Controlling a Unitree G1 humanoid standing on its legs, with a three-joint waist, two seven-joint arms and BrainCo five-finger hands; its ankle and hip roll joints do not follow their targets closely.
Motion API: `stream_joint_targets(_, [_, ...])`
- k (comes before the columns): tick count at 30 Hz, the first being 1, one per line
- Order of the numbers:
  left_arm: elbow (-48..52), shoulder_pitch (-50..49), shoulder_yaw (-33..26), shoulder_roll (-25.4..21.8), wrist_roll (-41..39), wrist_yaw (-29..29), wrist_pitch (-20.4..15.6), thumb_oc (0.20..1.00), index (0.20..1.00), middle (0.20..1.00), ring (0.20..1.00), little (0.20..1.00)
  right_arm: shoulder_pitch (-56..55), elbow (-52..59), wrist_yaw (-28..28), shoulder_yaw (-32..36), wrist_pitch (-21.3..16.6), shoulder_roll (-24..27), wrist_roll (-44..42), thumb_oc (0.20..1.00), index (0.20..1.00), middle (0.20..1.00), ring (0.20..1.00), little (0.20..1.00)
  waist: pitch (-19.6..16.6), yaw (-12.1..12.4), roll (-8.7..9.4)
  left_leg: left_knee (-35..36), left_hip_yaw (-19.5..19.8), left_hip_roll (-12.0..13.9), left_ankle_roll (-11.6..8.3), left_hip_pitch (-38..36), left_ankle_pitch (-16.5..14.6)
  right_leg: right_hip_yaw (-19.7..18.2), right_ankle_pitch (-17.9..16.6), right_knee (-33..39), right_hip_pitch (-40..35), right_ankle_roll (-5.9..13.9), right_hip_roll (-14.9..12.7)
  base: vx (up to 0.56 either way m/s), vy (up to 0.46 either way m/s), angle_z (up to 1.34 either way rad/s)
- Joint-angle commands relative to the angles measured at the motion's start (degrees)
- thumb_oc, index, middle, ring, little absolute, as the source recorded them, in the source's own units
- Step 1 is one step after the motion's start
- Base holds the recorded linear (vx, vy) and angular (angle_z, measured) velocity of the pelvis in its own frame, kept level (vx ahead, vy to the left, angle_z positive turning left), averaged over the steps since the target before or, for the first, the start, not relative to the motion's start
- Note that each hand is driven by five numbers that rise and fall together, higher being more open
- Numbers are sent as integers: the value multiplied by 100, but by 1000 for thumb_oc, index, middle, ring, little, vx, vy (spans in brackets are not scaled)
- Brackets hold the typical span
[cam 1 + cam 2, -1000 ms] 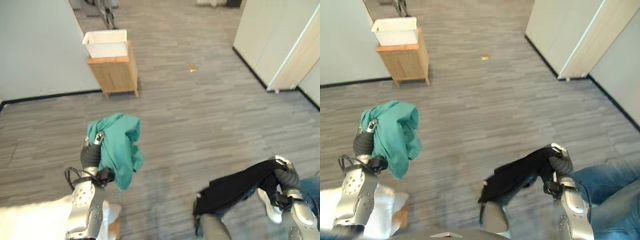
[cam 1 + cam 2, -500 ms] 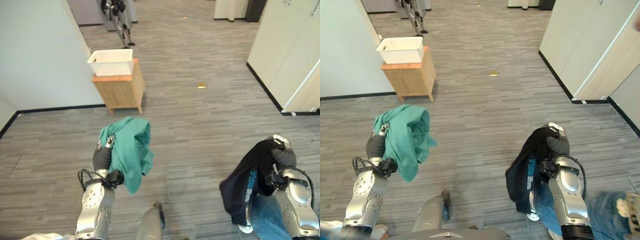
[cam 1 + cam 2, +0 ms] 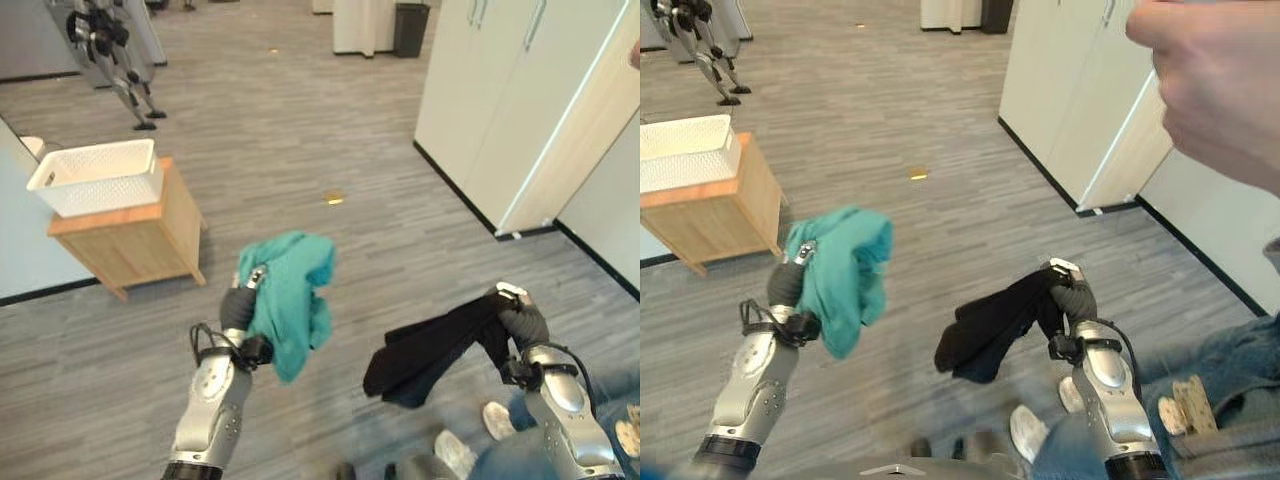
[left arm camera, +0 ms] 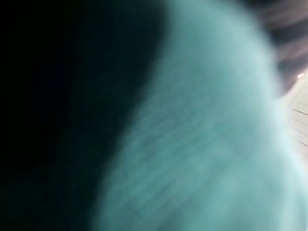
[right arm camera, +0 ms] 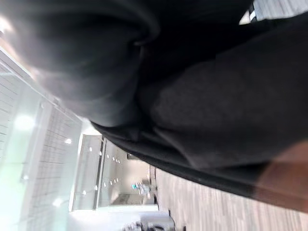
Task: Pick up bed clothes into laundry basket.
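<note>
Item 1, far left: a white laundry basket (image 3: 97,176) is being carried by a small wooden cabinet (image 3: 130,238), well apart from both arms.

Item 2: a teal garment (image 3: 292,300) is being held aloft, draped over the left hand (image 3: 240,306); the fingers are closed on it.

Item 3: a black garment (image 3: 432,345) is being held up in a clamped right hand (image 3: 519,323), its loose end trailing toward the middle.

Item 4, far right: a person's hand (image 3: 1218,90) is being shown in the right eye view.

Risk, as judged: neither garment is likely being held loosely enough to slip to the grey plank floor (image 3: 300,150) on the way to the basket; the trailing black end could be snagged.

View differences: the teal cloth (image 4: 202,144) is being pressed against the left wrist view; the black cloth (image 5: 216,106) is being seen close in the right wrist view, whereas basket and cabinet are being placed by the eye views.
</note>
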State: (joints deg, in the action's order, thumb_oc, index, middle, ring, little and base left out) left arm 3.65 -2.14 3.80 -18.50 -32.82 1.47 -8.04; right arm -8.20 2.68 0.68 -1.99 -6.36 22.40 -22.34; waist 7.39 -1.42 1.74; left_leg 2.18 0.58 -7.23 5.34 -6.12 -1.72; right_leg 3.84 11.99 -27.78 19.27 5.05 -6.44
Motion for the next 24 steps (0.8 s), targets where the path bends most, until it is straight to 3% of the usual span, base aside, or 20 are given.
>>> stream_joint_targets(1, [571,117,-309,-408,135,11,-311,200,200,200,200,200,415,33,173,617,-288,122,171,200,200,200,200,200,-100,108,113,-397,-196,733,-409,533,209,-563,-1197,1990,-1706,294,124,38,-91,124])
stream_joint_targets(2, [466,13,-281,-393,128,-31,-285,200,200,200,200,200,134,220,-71,484,-191,87,-16,200,200,200,200,200,-128,142,158,-330,-226,731,-424,458,182,-558,-1186,2196,-1764,243,112,96,-136,127])
stream_joint_targets(5, [270,146,-99,-150,-63,-113,-326,200,200,200,200,200,198,156,-136,500,-365,83,-208,200,200,200,200,200,-445,84,161,-81,-250,748,-478,376,212,-503,-1294,2845,-2089,198,226,201,-111,40])
stream_joint_targets(10, [187,53,-10,-141,-52,-152,-238,200,200,200,200,200,155,181,-102,541,-389,26,-267,200,200,200,200,200,-559,-51,119,-3,-261,794,-526,243,207,-549,-1261,2995,-2267,85,322,116,-61,-7])
stream_joint_targets(11, [445,-283,-1247,-410,264,137,-315,200,200,200,200,200,196,-134,129,1289,-452,139,-303,200,200,200,200,200,-163,7,-16,-344,-669,919,-552,422,-58,508,-843,2403,-2125,-11,36,40,36,-2])
stream_joint_targets(19, [381,-457,-1629,-438,312,317,-402,200,200,200,200,200,533,-129,-24,1102,-505,150,-449,200,200,200,200,200,-192,275,63,-325,-564,807,-485,425,-100,638,-923,2551,-2250,90,-84,46,68,8])
stream_joint_targets(24, [245,-498,-2412,-581,566,1003,-647,200,200,200,200,200,958,-14,-213,565,-418,248,-340,200,200,200,200,200,-200,627,112,-377,-317,649,-396,520,-157,769,-881,2427,-2294,159,-235,60,92,15])
